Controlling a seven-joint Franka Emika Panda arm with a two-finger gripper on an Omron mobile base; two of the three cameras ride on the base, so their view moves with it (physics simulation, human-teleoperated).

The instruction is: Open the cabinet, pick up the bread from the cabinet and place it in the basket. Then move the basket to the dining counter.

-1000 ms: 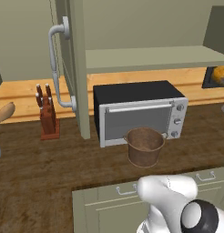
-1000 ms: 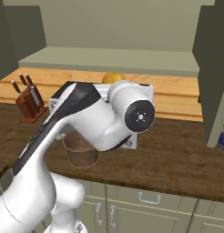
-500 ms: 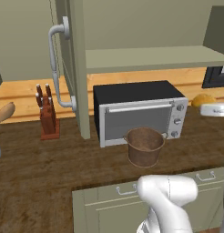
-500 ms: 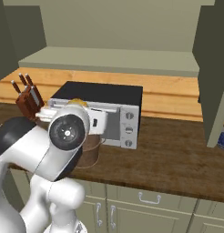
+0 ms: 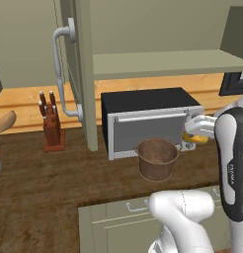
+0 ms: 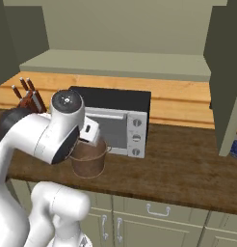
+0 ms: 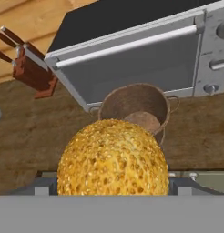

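Since a moment ago the arm has swung across the worktop, and the gripper (image 5: 196, 132) now hangs over the right side of the counter with the bread (image 5: 198, 139) carried down from higher up, where it was already held. Dark wood-grain worktop (image 5: 39, 183) runs across the room, backed by a lighter wooden strip along the wall, with sage-green drawer fronts (image 5: 113, 222) below its front edge. From the left, a wooden spoon (image 5: 5, 122) pokes up at the edge, then a knife block (image 5: 52, 124) stands near the back. Next comes the cabinet (image 5: 82, 74), its door swung open edge-on with the long curved silver handle facing left, and a bare pale shelf (image 5: 168, 62) reaching right from it. Under that shelf sits a toaster oven (image 5: 150, 121), black on top with a silver front, and just in front of it the basket (image 5: 156, 159) stands upright on the worktop, round, brown and open-mouthed. The bread is a golden, seeded lump held between the jaws, which stand wide around it. From the left base view it hangs up beside the oven's right end, above and to the right of the basket and apart from it. Looking along the hand, the bread (image 7: 113, 159) sits large in the foreground with the basket (image 7: 136, 105) just beyond it.
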